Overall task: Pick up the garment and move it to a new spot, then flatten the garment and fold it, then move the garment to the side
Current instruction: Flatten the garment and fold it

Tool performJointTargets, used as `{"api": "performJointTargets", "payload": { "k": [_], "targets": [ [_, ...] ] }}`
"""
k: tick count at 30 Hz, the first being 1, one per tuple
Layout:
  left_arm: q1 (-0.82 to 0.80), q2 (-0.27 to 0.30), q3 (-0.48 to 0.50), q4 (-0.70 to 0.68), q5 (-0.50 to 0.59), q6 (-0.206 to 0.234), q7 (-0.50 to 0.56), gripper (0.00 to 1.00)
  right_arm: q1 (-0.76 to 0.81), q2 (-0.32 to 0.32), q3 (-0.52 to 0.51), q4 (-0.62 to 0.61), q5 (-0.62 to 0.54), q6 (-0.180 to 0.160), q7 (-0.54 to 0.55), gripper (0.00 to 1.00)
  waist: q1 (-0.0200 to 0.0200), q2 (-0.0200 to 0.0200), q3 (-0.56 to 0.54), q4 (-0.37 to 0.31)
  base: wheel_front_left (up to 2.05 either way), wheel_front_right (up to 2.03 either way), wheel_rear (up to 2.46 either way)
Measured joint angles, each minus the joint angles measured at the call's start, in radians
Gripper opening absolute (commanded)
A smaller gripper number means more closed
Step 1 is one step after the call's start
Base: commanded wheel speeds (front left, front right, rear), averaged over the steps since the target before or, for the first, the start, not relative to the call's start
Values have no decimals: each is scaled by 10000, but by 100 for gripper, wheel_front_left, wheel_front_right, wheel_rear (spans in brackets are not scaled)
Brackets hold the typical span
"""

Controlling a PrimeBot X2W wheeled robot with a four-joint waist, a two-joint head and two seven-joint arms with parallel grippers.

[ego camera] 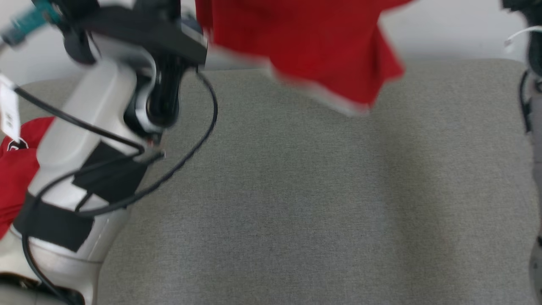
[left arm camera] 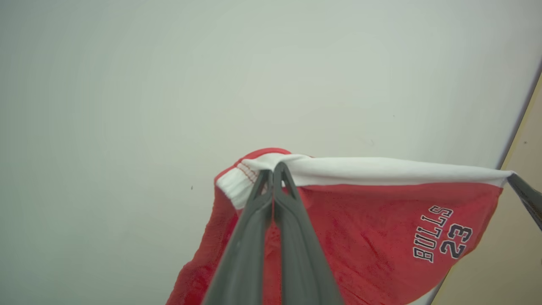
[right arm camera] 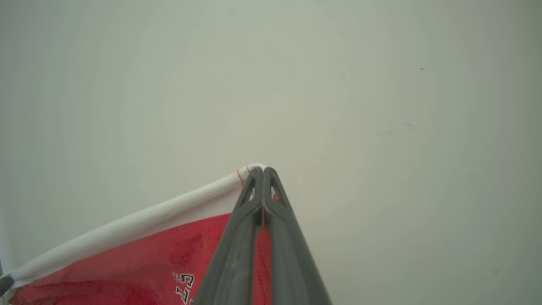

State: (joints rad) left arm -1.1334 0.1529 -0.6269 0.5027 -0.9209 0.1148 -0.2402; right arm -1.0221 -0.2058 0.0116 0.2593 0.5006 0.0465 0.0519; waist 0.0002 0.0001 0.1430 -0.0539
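Red garment (ego camera: 322,46) is hanging in the air above the grey cushion (ego camera: 322,203), w/ left gripper (left arm camera: 273,169) & right gripper (right arm camera: 262,169) each pinching closed on a waistband (left arm camera: 381,170) corner. Prob best: lowering both evenly, holding band taut, so hem is landing first w/o bunching.

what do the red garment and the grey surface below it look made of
Red garment: probably thin synthetic sports fabric with a slight sheen; a smooth, wrinkled surface shows in the left wrist view. Its white band looks like smooth fabric. Grey surface: matte woven upholstery-type cloth, going by the fine heathered weave; possibly padded.
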Motion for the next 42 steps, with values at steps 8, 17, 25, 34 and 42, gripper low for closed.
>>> {"api": "performJointTargets", "payload": {
  "k": [8, 17, 25, 34, 42],
  "targets": [
    [1028, 182, -403, 761, 341, -96, -71, 0, 1404, -146, 961, 608, -286, 433, -50, 0, -3, -1, 78, 244, 0, 0, 0],
    [3374, 439, -1402, 2178, 347, -740, -59, 0, 4256, 428, 2182, 1009, -288, 594, 458, 0, -2, 0, 516, -40, 0, 0, 0],
    [3515, 58, -1689, 2955, 426, -1342, -69, 0, 5654, -349, 2148, 1112, -552, 604, 447, 0, -1, 1, 767, -455, 0, 0, 0],
    [4921, 263, -1850, 3271, 786, -1363, -90, 0, 6868, -723, 2153, 190, -913, 604, 186, 0, -3, -1, 145, -347, 0, 0, 0],
    [6651, 341, -1687, 2554, 890, -1135, -102, 0, 8745, -1302, 2295, -569, -1202, 399, 550, 0, -4, -2, -569, -68, 0, 0, 0]
  ]
}}
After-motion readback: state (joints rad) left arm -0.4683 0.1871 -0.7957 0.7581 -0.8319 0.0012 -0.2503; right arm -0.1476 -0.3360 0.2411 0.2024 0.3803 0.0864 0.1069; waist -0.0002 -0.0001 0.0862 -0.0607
